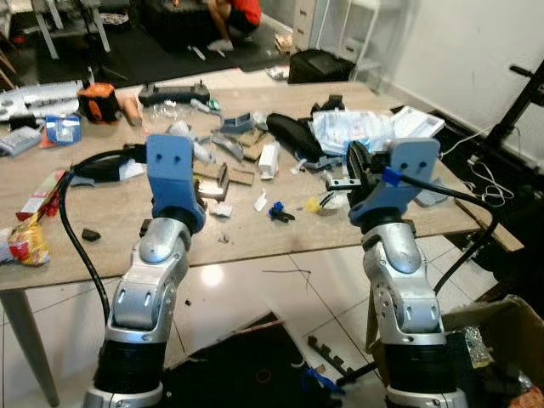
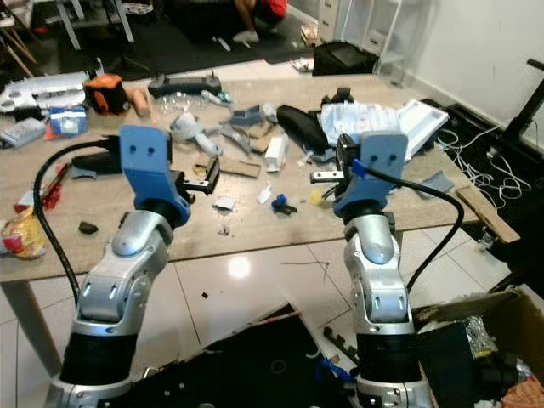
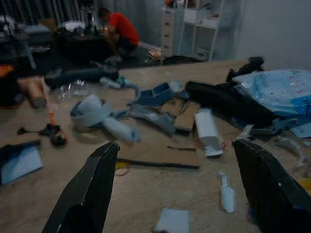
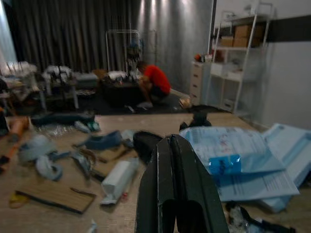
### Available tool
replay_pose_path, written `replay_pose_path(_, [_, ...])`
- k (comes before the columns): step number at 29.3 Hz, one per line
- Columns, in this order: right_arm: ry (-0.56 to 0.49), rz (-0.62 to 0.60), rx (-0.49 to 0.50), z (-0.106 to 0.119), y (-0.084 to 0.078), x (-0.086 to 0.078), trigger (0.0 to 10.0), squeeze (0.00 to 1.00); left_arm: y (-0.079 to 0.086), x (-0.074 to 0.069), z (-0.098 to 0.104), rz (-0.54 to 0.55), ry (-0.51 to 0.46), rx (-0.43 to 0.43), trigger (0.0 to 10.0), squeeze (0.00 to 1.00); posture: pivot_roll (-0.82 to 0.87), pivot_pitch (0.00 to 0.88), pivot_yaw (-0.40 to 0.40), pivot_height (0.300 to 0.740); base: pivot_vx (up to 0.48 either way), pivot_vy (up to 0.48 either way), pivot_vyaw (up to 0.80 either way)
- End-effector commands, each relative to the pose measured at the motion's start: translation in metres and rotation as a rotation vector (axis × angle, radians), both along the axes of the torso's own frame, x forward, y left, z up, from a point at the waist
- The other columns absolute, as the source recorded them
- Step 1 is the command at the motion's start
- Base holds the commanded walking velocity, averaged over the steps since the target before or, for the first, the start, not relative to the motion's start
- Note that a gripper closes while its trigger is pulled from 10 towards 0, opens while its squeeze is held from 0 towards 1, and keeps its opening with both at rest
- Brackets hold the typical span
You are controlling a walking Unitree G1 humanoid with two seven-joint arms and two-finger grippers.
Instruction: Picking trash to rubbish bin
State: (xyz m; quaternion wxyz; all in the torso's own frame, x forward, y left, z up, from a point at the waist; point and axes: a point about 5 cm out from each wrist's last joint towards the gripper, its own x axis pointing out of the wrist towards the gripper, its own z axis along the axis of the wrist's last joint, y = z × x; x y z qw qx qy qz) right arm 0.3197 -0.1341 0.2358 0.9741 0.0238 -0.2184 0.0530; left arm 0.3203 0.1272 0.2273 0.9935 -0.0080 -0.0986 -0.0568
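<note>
Scattered trash covers the wooden table (image 1: 127, 225): a white carton (image 1: 269, 159), cardboard pieces (image 1: 241, 175), a white paper scrap (image 1: 260, 202), a small blue bit (image 1: 279, 212) and a yellow bit (image 1: 313, 205). My left gripper (image 1: 221, 181) hovers over the table's near middle, open, its fingers (image 3: 92, 189) wide apart with nothing between them. Held above the table's near right part, my right gripper (image 1: 351, 176) is shut and empty, its fingers (image 4: 171, 160) pressed together. An open cardboard box (image 1: 501, 336) holding some rubbish stands on the floor at my lower right.
A black pouch (image 1: 293, 134), clear plastic bags (image 1: 353, 127) and blue-grey parts (image 1: 234, 127) lie farther back. A snack packet (image 1: 25, 242) is at the near left edge. Cables (image 1: 484, 174) trail beside the table's right end. A person in red (image 1: 242, 13) crouches far behind.
</note>
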Motion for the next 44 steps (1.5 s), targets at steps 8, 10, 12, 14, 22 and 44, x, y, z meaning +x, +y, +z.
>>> replay_pose_path(8, [0.027, 0.04, -0.009, -0.003, 0.007, 0.0, 10.0, 0.0, 0.002, -0.001, -0.004, 0.024, 0.015, 0.004, 10.0, 0.0, 0.07, 0.125, -0.034, 0.74, 0.0, 0.0, 0.0])
replay_pose_path(10, [0.036, 0.047, -0.01, -0.004, 0.008, 0.0, 10.0, 0.0, 0.003, -0.001, -0.004, 0.028, 0.01, 0.014, 10.0, 0.0, 0.08, 0.126, -0.037, 0.74, 0.0, 0.0, 0.0])
replay_pose_path(12, [0.044, 0.053, -0.013, -0.005, 0.009, 0.001, 10.0, 0.0, 0.002, -0.001, -0.004, 0.029, 0.01, 0.015, 10.0, 0.0, 0.08, 0.128, -0.04, 0.74, 0.0, 0.0, 0.0])
replay_pose_path(14, [0.066, 0.07, -0.018, -0.008, 0.011, 0.002, 10.0, 0.0, 0.002, 0.0, -0.005, 0.026, 0.02, 0.011, 10.0, 0.0, 0.08, 0.127, -0.042, 0.74, 0.0, 0.0, 0.0])
replay_pose_path(22, [0.097, 0.077, -0.082, -0.012, 0.016, 0.004, 10.0, 0.0, 0.001, -0.001, -0.007, 0.029, 0.027, 0.02, 10.0, 0.0, 0.08, 0.13, -0.043, 0.74, 0.0, 0.0, 0.5])
replay_pose_path(44, [0.13, 0.024, -0.03, -0.015, 0.007, 0.005, 10.0, 0.0, -0.003, 0.0, -0.007, -0.014, 0.047, 0.005, 10.0, 0.0, 0.08, 0.131, -0.042, 0.74, 0.012, 0.0, 0.47])
